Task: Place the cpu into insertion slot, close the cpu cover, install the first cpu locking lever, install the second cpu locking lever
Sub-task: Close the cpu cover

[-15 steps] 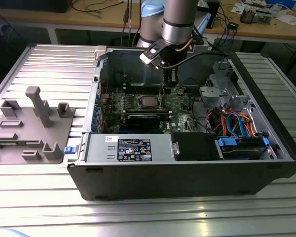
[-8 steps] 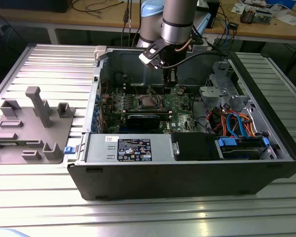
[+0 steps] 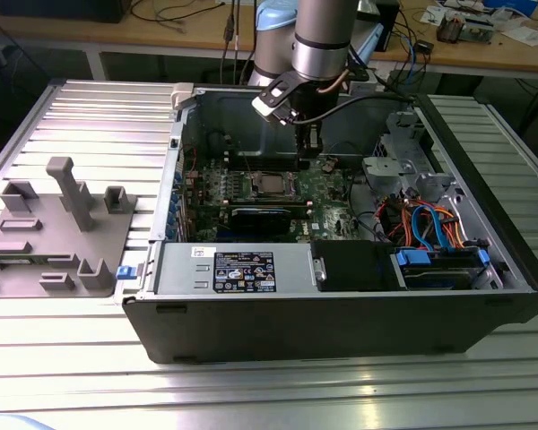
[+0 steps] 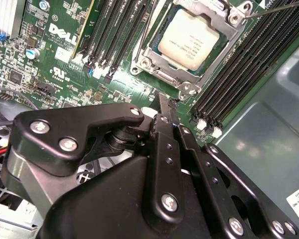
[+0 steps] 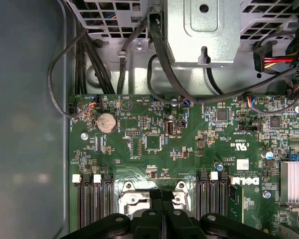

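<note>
The cpu (image 4: 192, 37), a silver-topped square chip, lies in the insertion slot (image 3: 271, 184) on the green board (image 5: 154, 144). The cpu cover (image 4: 150, 54), a silver frame with a window, lies flat around the chip. A thin metal lever rod (image 4: 274, 7) runs past one corner of the socket. My gripper (image 4: 165, 102) hangs just above the board beside the socket, to the exterior view's right of it (image 3: 309, 148). Its black fingers (image 5: 154, 211) are pressed together with nothing between them. In the first wrist view they cover most of the socket frame (image 5: 133, 201).
Black memory slots (image 4: 114, 35) flank the socket on both sides. The open computer case has a silver-grey supply box (image 3: 242, 269) at its front, orange and blue cables (image 3: 430, 224) and a metal drive cage (image 5: 204, 30). A grey fixture (image 3: 54, 224) stands on the table at the exterior view's left.
</note>
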Controlling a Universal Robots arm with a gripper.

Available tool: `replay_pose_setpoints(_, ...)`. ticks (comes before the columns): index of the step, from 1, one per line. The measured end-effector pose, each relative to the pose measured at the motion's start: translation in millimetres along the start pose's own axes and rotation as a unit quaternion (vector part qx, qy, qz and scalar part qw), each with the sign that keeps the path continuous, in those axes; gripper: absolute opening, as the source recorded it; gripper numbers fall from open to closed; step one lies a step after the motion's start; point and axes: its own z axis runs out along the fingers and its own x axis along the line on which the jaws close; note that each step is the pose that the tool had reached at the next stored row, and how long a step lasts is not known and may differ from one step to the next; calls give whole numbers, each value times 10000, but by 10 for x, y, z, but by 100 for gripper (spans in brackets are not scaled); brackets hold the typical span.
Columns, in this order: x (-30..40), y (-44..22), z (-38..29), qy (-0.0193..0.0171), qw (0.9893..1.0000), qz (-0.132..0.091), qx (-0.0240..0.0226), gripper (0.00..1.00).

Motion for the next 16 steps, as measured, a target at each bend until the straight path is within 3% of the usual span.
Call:
replay_pose_setpoints(6, -1, -72, 8, 1, 10000, -2, 13, 11)
replay_pose_setpoints(7, -1, -75, 9, 1, 10000, -3, 31, 11)
replay_pose_setpoints(8, -1, -75, 10, 1, 10000, -5, 90, 11)
replay_pose_setpoints(9, 0, -76, 14, 1, 9999, -7, 111, 11)
replay_pose_setpoints(12, 0, -89, 36, 2, 9998, -138, 138, 11)
replay_pose_setpoints(14, 0, -133, 47, 2, 9998, -149, 144, 11)
replay_pose_setpoints(16, 1, -220, 70, 2, 9998, -148, 144, 11)
